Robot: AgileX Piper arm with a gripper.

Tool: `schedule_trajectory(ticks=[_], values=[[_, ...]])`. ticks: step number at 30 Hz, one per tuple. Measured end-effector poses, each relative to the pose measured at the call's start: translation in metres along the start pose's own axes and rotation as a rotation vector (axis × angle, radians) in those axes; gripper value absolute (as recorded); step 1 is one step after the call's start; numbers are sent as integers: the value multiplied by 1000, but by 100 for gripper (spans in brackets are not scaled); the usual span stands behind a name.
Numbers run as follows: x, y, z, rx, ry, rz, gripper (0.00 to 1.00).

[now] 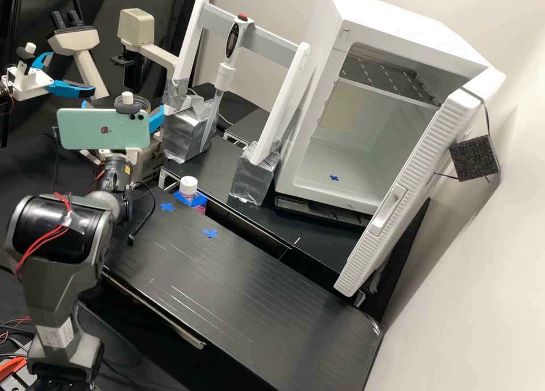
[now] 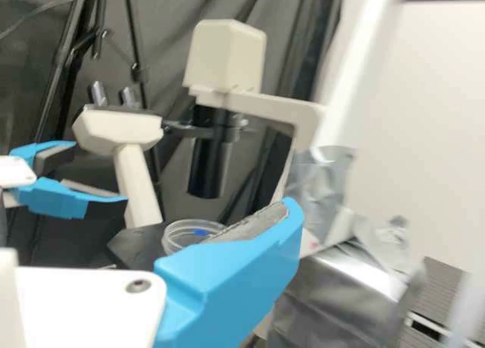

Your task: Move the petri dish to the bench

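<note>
In the high view my gripper (image 1: 156,119) is at the microscope, largely behind the green phone, its blue fingers wide apart at either side. The wrist view has one blue finger of the gripper (image 2: 227,276) close in front of the petri dish (image 2: 179,234), a clear round dish with a blue mark, on the dark microscope stage (image 2: 136,243). The finger covers part of the dish; I see no grip on it. A round rim behind the phone in the high view may be the dish or the stage. The black bench (image 1: 227,283) carries blue cross marks.
Above the stage hangs the microscope's black condenser (image 2: 208,162). A pipette (image 1: 224,73) on a white stand with silver-taped feet is beside the microscope. A pink bottle (image 1: 188,186) is at the bench's back edge. The white incubator (image 1: 363,124) stands open. Another arm's gripper (image 1: 57,84) is at far left.
</note>
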Motion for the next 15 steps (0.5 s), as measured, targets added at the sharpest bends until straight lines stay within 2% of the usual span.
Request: schedule_trajectory(ticks=[4, 11, 15], values=[[13, -3, 0, -12, -7, -33, 100], [15, -2, -3, -33, 12, -52, 100], [15, -4, -5, -62, 33, -76, 100]])
